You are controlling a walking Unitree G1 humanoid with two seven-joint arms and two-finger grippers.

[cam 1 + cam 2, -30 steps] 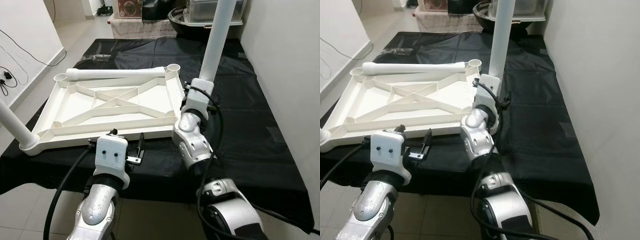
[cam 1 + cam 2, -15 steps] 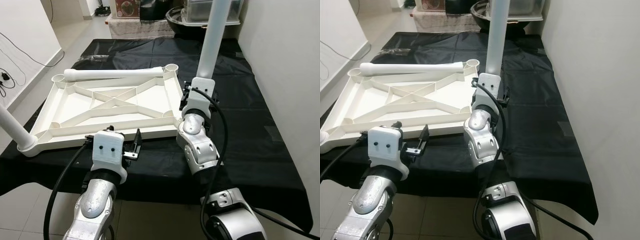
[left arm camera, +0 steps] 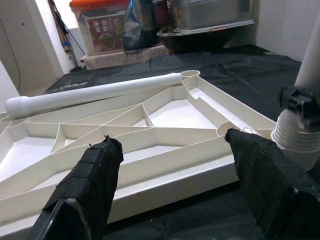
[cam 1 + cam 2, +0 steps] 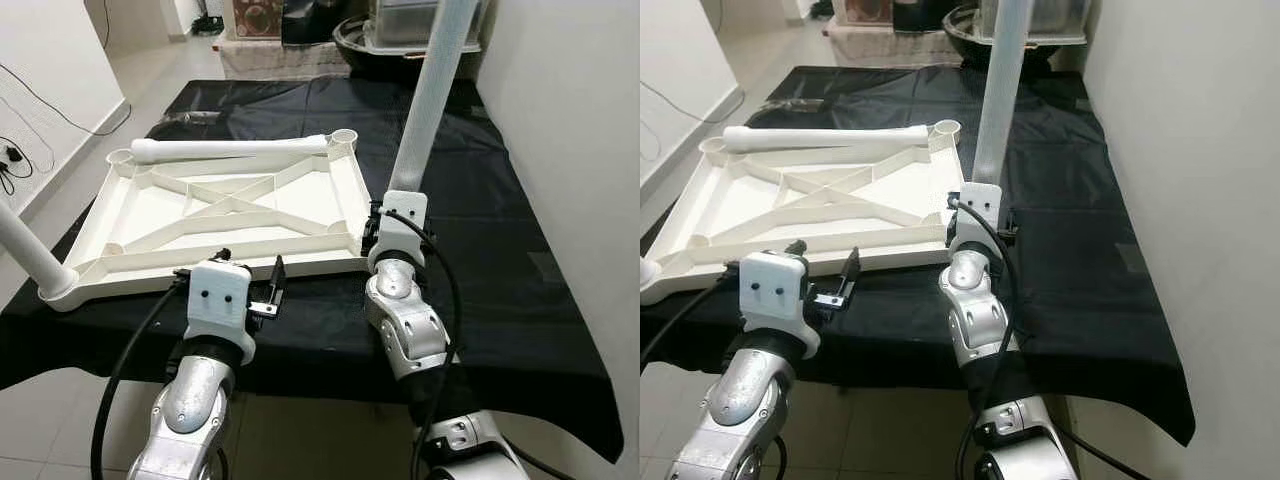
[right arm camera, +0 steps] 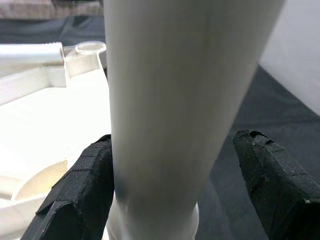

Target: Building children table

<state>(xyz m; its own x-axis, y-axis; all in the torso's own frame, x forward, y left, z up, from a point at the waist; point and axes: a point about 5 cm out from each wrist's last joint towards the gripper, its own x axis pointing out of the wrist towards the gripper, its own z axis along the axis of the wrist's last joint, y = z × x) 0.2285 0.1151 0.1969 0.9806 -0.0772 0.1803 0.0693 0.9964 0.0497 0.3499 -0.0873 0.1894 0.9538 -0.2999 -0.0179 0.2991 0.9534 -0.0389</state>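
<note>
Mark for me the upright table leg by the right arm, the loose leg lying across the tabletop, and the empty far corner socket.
upright table leg [image 4: 997, 95], right eye view, mid shaft.
loose leg [image 4: 235, 148], left eye view, middle of its length.
far corner socket [image 4: 345, 134], left eye view, round rim.

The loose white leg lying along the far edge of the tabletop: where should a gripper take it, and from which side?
Probably mid-shaft on the loose leg, coming from above with fingers straddling it crosswise. It is a smooth round tube lying flat across the far rim of the upturned tabletop, so its top is exposed, while its ends sit near the corner sockets. The left gripper is open and nearer.
</note>
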